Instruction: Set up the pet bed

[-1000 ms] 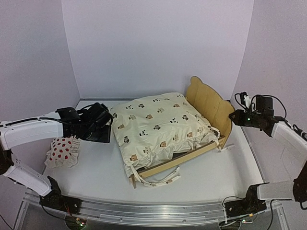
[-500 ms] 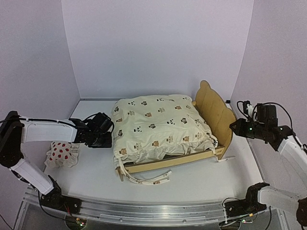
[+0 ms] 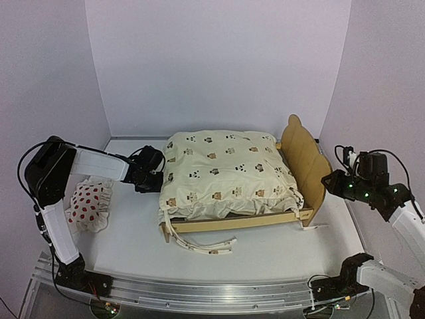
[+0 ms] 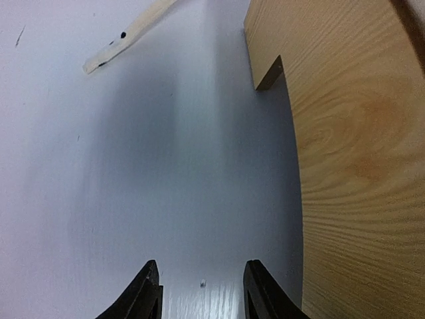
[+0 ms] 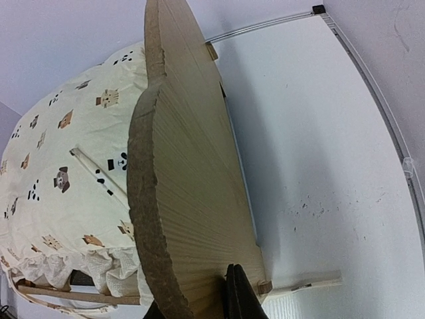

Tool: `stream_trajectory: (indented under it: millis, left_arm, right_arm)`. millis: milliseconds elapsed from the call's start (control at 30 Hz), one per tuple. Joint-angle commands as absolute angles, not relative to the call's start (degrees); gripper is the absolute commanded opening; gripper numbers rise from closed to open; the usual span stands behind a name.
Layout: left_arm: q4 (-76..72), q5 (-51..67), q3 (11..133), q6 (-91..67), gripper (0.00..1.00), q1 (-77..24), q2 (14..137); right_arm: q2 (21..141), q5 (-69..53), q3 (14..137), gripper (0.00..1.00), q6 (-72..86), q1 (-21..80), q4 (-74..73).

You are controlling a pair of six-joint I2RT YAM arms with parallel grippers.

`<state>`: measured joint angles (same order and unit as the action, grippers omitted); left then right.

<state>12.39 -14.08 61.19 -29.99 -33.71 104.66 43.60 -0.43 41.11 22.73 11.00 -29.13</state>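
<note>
- White counter [image 3: 119,246] between pale lilac walls carries everything.
- Bed [image 3: 302,158] stands mid-counter. It is a light plywood frame with a bear-eared headboard upright at its right end, a low front rail and short legs.
- Cream cushion [image 3: 222,173] printed with small bear faces lies on the bed and hides the base. Its ties [image 3: 206,246] trail on the counter in front of the rail.
- White pillow [image 3: 89,203] with red spots lies at the left, apart from the bed.
- Left tool [image 3: 154,178] sits low at the bed's left end. Its fingers are parted with only bare counter between them, gripping nothing. In its wrist view a wood panel is just beside the right finger.
- Right tool [image 3: 327,179] is at the headboard's outer face, near the front edge. Its wrist view shows one dark finger [image 5: 234,292] against the wood. The rest is cut off at the picture's bottom, so I cannot tell whether it clamps the headboard.
</note>
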Motion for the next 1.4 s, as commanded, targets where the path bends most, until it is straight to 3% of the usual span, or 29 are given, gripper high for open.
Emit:
stream_trajectory:
  millis: [0, 167, 300, 533, 667, 800, 933, 1100, 1367]
  left_arm:
    - [6.8, -7.8, 70.1, -26.8, 0.43, -32.8, 110.8]
    - [7.7, -4.0, 79.4, -24.9, 0.43, -31.2, 118.4]
    - [10.0, -3.7, 83.6, -24.2, 0.43, -30.3, 121.5]
    - [11.7, -4.8, 78.7, -22.0, 0.49, -27.9, 113.9]
    - [14.9, -6.2, 76.4, -20.3, 0.54, -27.5, 107.4]
    - [18.2, -7.2, 72.9, -19.9, 0.63, -27.5, 99.3]
    - [21.7, -7.7, 67.0, -22.0, 0.66, -27.7, 90.6]
    - [25.0, -5.9, 59.1, -24.9, 0.62, -30.9, 79.5]
    - [28.7, -1.0, 52.8, -28.4, 0.52, -42.8, 70.3]
  right_arm:
    - [44.8, -11.5, 36.9, 0.0, 41.5, 11.8, -36.9]
    - [46.3, -13.7, 35.2, 0.03, 43.8, 11.9, -30.9]
    - [48.7, -13.0, 36.8, 0.22, 42.3, 11.9, -30.3]
    - [46.6, -4.1, 41.7, 0.73, 36.2, 11.9, -32.3]
    - [45.8, 2.6, 46.9, 0.86, 30.2, 11.9, -34.8]
    - [45.5, 5.9, 54.2, 0.89, 22.9, 11.9, -36.1]
    - [48.8, -8.6, 60.7, 0.88, 19.8, 11.8, -33.9]
    - [58.3, -26.4, 63.7, 0.82, 27.1, 13.5, -21.3]
    - [73.5, -18.8, 72.1, 0.79, 19.1, 33.6, -19.4]
